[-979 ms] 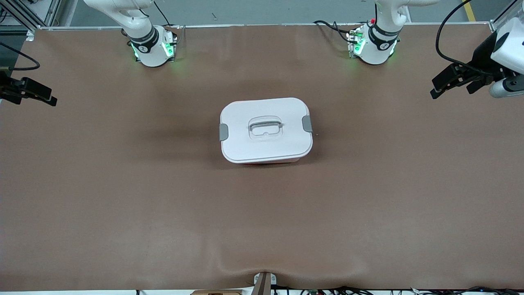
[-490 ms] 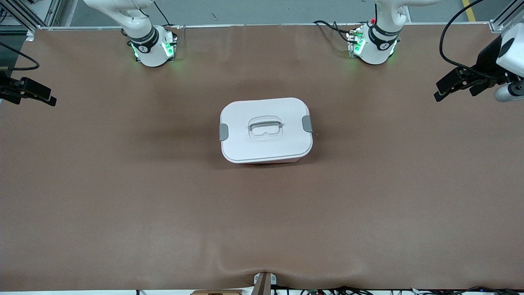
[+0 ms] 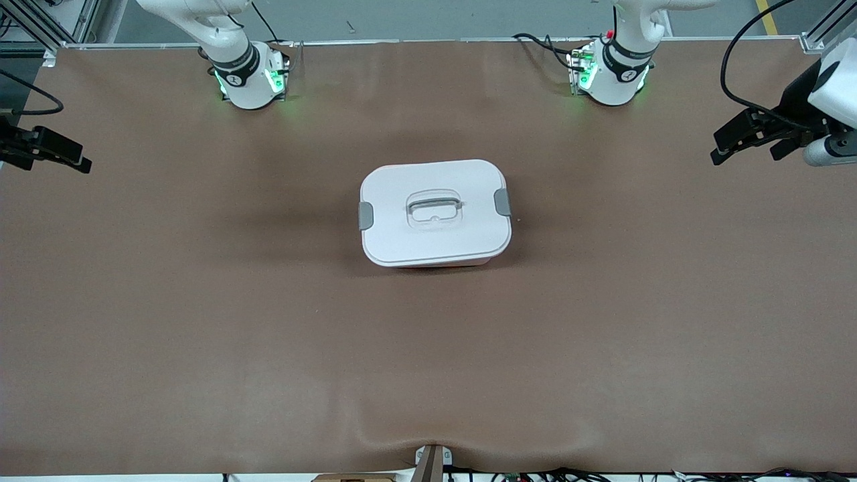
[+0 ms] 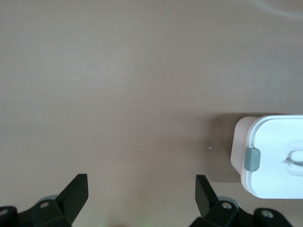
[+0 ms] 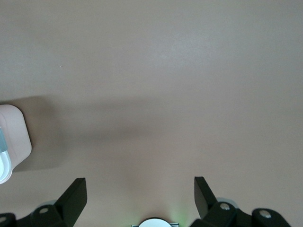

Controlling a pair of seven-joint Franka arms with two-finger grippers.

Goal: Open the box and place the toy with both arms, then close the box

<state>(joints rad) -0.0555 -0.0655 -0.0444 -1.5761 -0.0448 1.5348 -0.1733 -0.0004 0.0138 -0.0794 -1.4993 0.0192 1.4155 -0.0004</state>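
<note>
The box (image 3: 435,213) stands in the middle of the table, its white lid on, grey clips at both ends and the recessed handle in the centre. It also shows in the left wrist view (image 4: 272,158) and at the edge of the right wrist view (image 5: 12,142). The toy is out of view. My left gripper (image 3: 726,148) is open and empty, held high over the left arm's end of the table (image 4: 142,189). My right gripper (image 3: 79,164) is open and empty, over the right arm's end (image 5: 140,191).
The brown table cover (image 3: 268,335) is bare around the box. The two arm bases (image 3: 251,80) (image 3: 609,77) stand along the edge farthest from the front camera. A small bracket (image 3: 432,458) sits at the nearest table edge.
The left gripper has drawn back a little toward the left arm's end of the table. The right gripper and the box have not moved.
</note>
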